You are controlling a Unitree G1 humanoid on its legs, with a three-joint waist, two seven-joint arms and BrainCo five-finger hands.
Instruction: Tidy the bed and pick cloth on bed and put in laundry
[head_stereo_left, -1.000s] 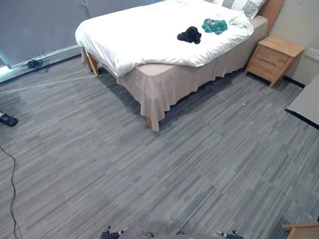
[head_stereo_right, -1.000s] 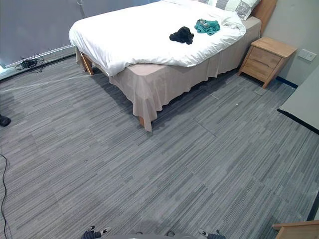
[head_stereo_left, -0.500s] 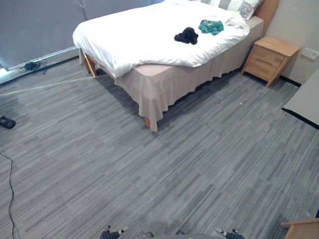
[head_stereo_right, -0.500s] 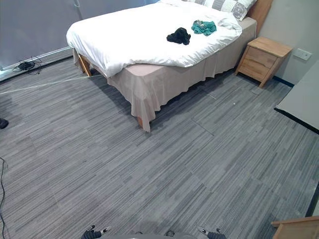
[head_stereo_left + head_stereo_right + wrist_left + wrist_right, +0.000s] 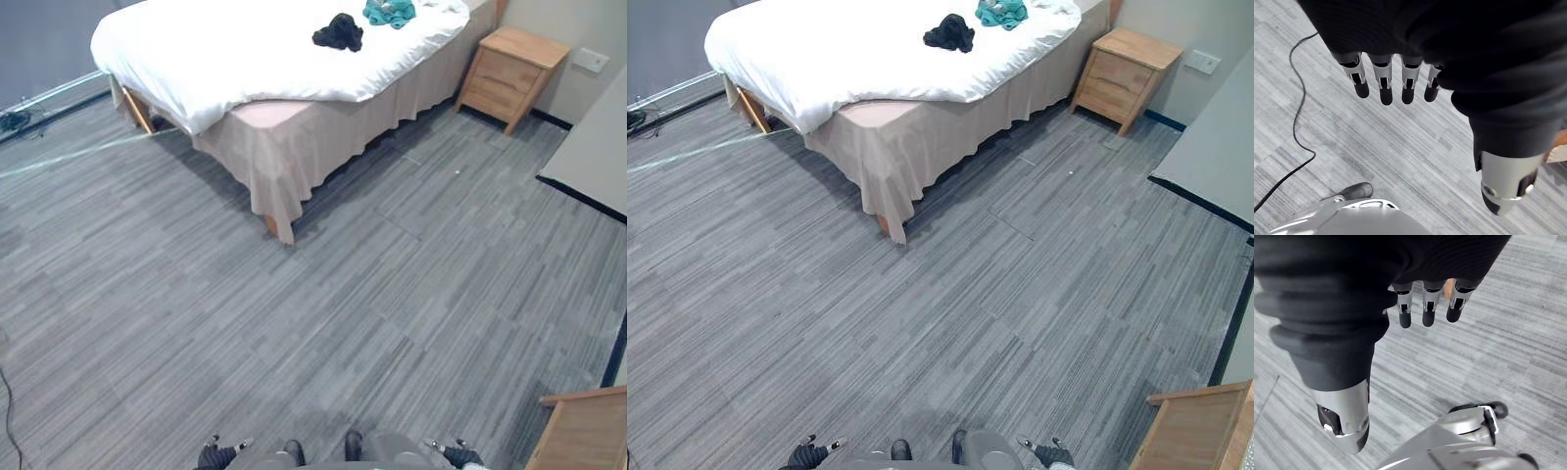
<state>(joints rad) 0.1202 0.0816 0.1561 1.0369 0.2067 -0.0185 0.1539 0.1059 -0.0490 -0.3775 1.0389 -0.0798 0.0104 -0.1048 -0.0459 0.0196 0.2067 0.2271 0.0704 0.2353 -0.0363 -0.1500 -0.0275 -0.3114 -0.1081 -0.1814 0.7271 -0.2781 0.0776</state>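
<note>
The head camera has shifted, so the whole scene is displaced in both eye views. The bed (image 5: 245, 59) now sits higher and further left. The black cloth (image 5: 338, 31) and the teal cloth (image 5: 389, 12) on it now lie close to the upper edge. The nightstand (image 5: 511, 64) has moved up with them. More of the wooden furniture (image 5: 583, 431) at lower right now shows.

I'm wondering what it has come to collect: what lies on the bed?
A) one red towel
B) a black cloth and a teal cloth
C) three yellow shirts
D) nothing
B: a black cloth and a teal cloth lie close together, apart from each other, on the white bed.
</note>
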